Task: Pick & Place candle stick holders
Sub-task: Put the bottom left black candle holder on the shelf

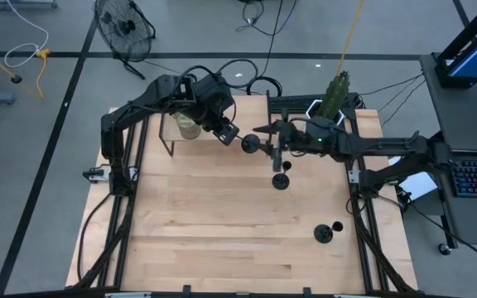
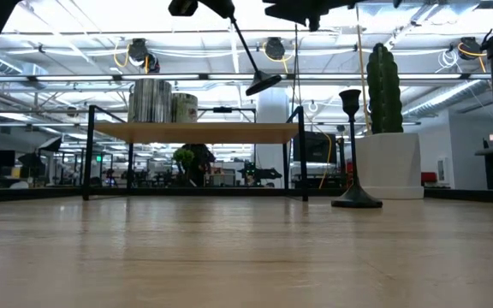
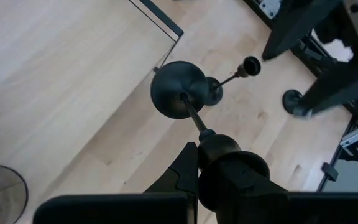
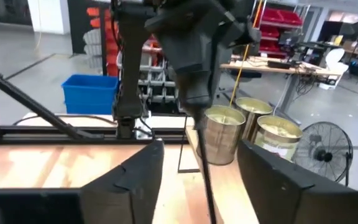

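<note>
Nearest, one candle stick holder (image 1: 329,233) lying on the table (image 1: 222,240). Mid-table, second holder (image 1: 281,180) upright below right gripper (image 1: 277,141), fingers parted around nothing. Farthest, left gripper (image 1: 229,133) clamped on third holder (image 1: 249,143), held tilted in the air.

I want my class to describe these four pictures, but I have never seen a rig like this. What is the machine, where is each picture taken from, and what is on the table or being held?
The machine is a pair of dark robot arms working at a wooden table. One picture looks straight down, one looks level across the tabletop, and one comes from each arm's wrist. The left gripper is shut on a black candle stick holder, which it holds tilted in the air. The right gripper is open above a second holder, which stands upright. A third holder sits near the table's right side. At the back are a small shelf with metal tins and a potted cactus.
</note>
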Tool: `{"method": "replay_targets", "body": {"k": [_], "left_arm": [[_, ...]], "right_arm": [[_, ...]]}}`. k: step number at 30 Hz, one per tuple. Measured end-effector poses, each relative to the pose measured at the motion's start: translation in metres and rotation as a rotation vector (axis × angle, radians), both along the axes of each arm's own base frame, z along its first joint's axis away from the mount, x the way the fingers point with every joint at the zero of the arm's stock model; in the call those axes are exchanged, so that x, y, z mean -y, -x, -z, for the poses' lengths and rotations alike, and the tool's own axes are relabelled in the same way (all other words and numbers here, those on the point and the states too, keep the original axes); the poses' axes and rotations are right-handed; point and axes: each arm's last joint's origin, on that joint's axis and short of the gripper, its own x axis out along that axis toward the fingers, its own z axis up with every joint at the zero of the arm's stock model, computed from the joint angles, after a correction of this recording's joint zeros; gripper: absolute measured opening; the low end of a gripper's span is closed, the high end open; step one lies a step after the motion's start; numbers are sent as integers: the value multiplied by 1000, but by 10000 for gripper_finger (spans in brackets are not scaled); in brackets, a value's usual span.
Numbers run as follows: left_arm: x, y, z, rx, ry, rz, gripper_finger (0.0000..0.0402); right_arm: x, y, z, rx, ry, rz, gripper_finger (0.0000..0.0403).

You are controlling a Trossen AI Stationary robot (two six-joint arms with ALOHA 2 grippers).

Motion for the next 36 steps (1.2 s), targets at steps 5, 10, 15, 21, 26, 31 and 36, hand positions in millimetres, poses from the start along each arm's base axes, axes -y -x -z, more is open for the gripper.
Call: {"method": "replay_targets", "body": {"k": [5,10,15,21,26,31,36], "left_arm": [[0,0,0,0,0,0,16],[0,0,0,0,0,1,16],[0,0,0,0,-1,2,16],[0,0,0,-1,-3,5,16],[0,0,0,-1,3,19,16],[0,0,0,5,3,22,16],[2,-4,-2,42,0,43,16]], "right_arm": [[3,-17,-2,-55,3,-1,227],[5,-33,-6,-84,15,-2,231],[7,-46,-11,-129,16,-3,231],[8,-55,-15,-159,33,-8,231],[9,-56,-16,-154,34,-8,230],[9,-56,-17,-149,35,-8,209],[8,-56,-17,-145,35,-9,195]]}}
